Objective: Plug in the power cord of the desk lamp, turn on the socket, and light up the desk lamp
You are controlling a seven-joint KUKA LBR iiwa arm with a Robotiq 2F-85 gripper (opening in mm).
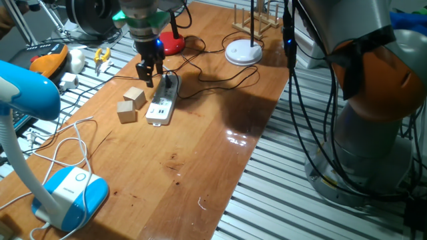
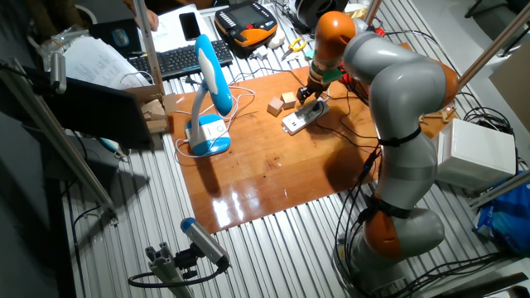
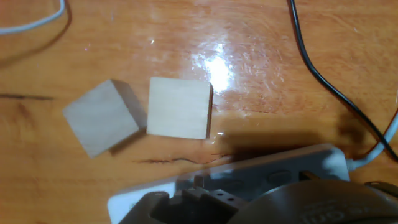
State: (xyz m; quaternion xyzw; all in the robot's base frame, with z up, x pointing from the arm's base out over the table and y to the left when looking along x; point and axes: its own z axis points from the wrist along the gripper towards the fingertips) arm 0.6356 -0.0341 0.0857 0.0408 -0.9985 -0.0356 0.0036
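Wooden tabletop [image 1: 200, 153] carries the socket [image 1: 162, 103]; the claw [image 1: 148, 77] hovers above it, open and empty. Align squarely over the outlet, then press straight down.

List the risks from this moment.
1. The gripper hangs right over the socket; pushing off-centre may slide the strip across the table.
2. Two wooden blocks sit just beside the socket and could get knocked.
3. The power cord loops nearby and might snag.
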